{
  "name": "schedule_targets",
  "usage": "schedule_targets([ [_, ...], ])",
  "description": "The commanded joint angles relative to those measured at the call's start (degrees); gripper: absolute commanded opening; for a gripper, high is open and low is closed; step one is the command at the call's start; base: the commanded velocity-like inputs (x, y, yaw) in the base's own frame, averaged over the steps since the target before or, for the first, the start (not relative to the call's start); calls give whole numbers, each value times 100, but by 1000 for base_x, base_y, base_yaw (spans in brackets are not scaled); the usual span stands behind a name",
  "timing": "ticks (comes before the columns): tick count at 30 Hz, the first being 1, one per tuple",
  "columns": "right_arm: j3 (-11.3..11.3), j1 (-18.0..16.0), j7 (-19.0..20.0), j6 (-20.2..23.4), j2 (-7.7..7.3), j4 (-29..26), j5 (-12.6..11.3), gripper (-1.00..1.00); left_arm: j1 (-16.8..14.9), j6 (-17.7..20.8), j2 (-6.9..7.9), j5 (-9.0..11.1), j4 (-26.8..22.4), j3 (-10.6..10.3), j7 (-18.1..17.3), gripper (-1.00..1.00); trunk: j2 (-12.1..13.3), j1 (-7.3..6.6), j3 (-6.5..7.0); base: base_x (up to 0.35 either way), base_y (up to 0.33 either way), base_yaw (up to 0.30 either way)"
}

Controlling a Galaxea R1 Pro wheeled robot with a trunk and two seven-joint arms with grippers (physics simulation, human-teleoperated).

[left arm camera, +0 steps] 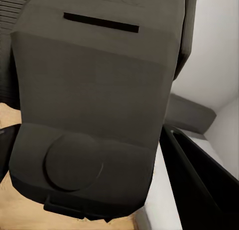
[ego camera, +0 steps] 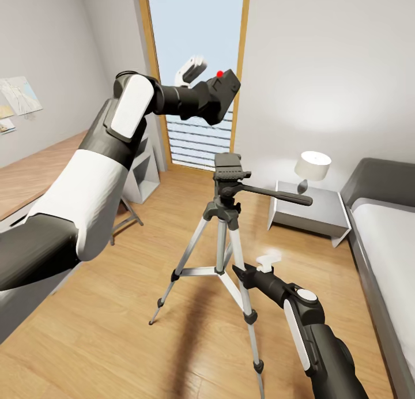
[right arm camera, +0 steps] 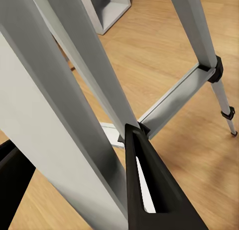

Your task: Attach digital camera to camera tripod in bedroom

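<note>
My left gripper [ego camera: 210, 96] is raised at window height and shut on the digital camera [ego camera: 226, 90], a chunky matte-black block with a round red button on its upper face. The left wrist view has the camera's dark body [left arm camera: 94, 100] close up. It hangs apart from and a little above the black head of the camera tripod [ego camera: 230, 169], whose pan handle points right. Lower down, my right gripper [ego camera: 246, 274] is at one silver leg. In the right wrist view that leg [right arm camera: 74, 90] runs between the black fingers [right arm camera: 144, 190], which look closed on it.
A white nightstand [ego camera: 311, 211] with a lamp [ego camera: 312, 167] stands right of the tripod, and the grey bed [ego camera: 386, 232] lies along the right edge. The wood-topped desk [ego camera: 34, 180] and a white shelf unit [ego camera: 141, 174] are at the left. The tall window [ego camera: 196, 41] is behind.
</note>
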Motion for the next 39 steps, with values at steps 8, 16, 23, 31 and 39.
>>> schedule_targets([
  [8, -22, -3, 52, 35, 6, 225, 93, -100, -1, -120, -17, -261, -263, -235, 233, -100, -9, 4, -11, 0, 0, 0],
  [16, -20, -3, 52, 35, 6, 228, 93, -100, 0, -70, 106, -357, -499, -888, 128, -100, -9, 4, -11, 0, 0, 0],
  [23, -26, -3, 52, 35, 6, 230, 93, -100, 0, -68, 702, -433, -1028, -1432, -1513, -100, -9, 4, -11, 0, 0, 0],
  [31, -27, -3, 52, 35, 6, 228, 93, -100, 0, -109, 1501, -1037, -1471, -2270, -2951, -100, -9, 4, -11, 0, 0, 0],
  [39, -27, -3, 52, 35, 6, 230, 93, -100, 0, -103, 1669, -1242, -1940, -2378, -3029, -100, -9, 4, -11, 0, 0, 0],
])
